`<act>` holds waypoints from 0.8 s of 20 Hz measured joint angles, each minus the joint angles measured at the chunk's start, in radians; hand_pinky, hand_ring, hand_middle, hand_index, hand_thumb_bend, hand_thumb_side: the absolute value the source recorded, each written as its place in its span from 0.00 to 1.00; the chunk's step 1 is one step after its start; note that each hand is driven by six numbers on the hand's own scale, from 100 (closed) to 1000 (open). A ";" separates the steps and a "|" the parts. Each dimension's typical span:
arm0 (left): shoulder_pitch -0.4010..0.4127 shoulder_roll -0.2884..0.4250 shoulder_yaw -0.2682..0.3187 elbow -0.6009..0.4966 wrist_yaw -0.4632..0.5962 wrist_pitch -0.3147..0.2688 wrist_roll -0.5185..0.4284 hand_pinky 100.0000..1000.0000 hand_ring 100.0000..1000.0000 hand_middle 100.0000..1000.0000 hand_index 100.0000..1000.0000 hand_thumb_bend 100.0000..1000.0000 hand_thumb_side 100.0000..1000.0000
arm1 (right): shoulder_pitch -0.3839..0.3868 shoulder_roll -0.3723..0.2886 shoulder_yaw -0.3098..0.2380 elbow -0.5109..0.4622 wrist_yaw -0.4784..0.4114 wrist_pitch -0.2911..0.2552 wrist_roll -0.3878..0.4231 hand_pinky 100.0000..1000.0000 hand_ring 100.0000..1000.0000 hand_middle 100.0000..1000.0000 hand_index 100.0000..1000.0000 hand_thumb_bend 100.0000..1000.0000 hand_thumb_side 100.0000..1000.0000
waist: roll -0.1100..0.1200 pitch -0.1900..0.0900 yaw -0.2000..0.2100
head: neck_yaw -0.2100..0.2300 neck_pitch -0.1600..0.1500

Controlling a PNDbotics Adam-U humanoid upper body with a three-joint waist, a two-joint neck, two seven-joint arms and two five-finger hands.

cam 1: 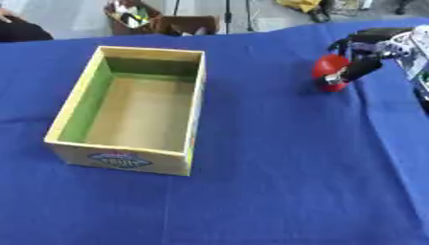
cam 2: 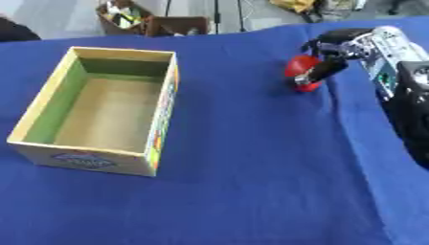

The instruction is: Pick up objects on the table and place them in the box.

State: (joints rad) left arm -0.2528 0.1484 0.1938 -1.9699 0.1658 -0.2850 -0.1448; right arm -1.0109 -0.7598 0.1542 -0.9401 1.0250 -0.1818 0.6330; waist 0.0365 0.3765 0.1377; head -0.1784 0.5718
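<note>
One open box [cam 1: 134, 110] sits on the left half of a desk [cam 1: 276, 158] covered with a deep blue cloth. The box is rectangular, with pale yellow outer walls, a green inner wall on its left side and a plain tan floor. A blue oval label shows on the short wall nearest the camera. Nothing can be seen inside the box.

Well apart from it, toward the far right of the desk, is a round red object [cam 1: 328, 72]. The robot's right hand [cam 2: 328, 60], black with silver parts, comes in from the upper right and is at this object. Its dark fingers [cam 1: 362, 68] are curled down over the top and right side of the red object, holding it. Whether the object rests on the cloth or is just above it cannot be told. Part of the right arm, black with a white and silver section, runs along the right edge in the right eye view.

The left hand does not appear in either view.

Beyond the far edge of the desk, on a grey floor, stand brown cartons [cam 1: 159, 21] with mixed items in them.
</note>
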 measured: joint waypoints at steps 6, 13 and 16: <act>0.000 0.000 0.000 -0.001 0.000 0.001 0.000 0.08 0.24 0.30 0.67 0.00 0.72 | 0.005 0.006 0.007 0.009 0.039 0.022 0.013 0.61 0.66 0.72 0.94 0.39 0.87 | -0.002 0.000 -0.001 | 0.000 0.000; -0.001 0.000 0.000 -0.005 0.000 0.003 -0.001 0.08 0.24 0.30 0.67 0.00 0.72 | 0.005 0.010 0.007 0.010 0.064 0.059 -0.001 0.48 0.57 0.66 0.88 0.20 0.85 | -0.002 -0.001 -0.002 | 0.000 0.000; -0.001 0.000 0.000 -0.005 0.000 0.004 0.000 0.08 0.24 0.30 0.67 0.00 0.72 | 0.005 0.015 0.007 0.010 0.062 0.070 -0.022 0.42 0.54 0.63 0.85 0.13 0.77 | -0.002 -0.001 -0.002 | 0.000 0.000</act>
State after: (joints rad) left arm -0.2542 0.1482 0.1937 -1.9751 0.1658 -0.2808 -0.1449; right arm -1.0057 -0.7443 0.1614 -0.9300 1.0875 -0.1119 0.6110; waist 0.0343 0.3751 0.1358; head -0.1785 0.5718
